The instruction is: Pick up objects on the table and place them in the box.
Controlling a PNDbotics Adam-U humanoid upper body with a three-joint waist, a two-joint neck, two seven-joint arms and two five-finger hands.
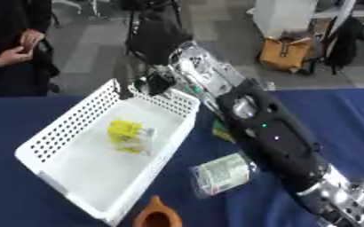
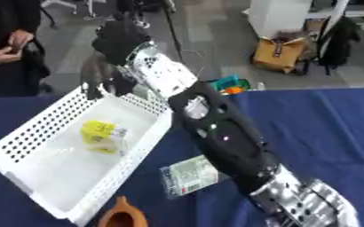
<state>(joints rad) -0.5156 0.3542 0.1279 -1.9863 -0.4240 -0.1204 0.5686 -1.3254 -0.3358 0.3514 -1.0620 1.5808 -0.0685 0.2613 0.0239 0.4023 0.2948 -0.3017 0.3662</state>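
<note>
- Up at the far end of the white perforated basket [image 1: 53, 133], the robot's right hand [image 1: 148, 83] hangs over the far rim, its dark fingers pointing roughly level; whether they are spread or curled I cannot tell.
- Its long black and silver right arm [image 1: 274, 135] crosses the table from the lower right corner.
- Underneath is a dark blue table [image 1: 340, 119]; beyond it, grey floor, a mustard-yellow bag [image 1: 284, 52] standing on the floor, and a person in dark clothes at the left edge.
- Inside the basket, near its middle, lies a yellow packet [image 1: 129, 135] with a paler, whitish end.
- Outside it, just beside the arm, lies a clear wrapped pack with a white label [image 1: 222, 174].
- An orange-brown clay-coloured pot [image 1: 157, 216] sits at the near edge, just beside the basket's corner.
- A small green item [image 1: 221, 131] peeks out by the arm.
</note>
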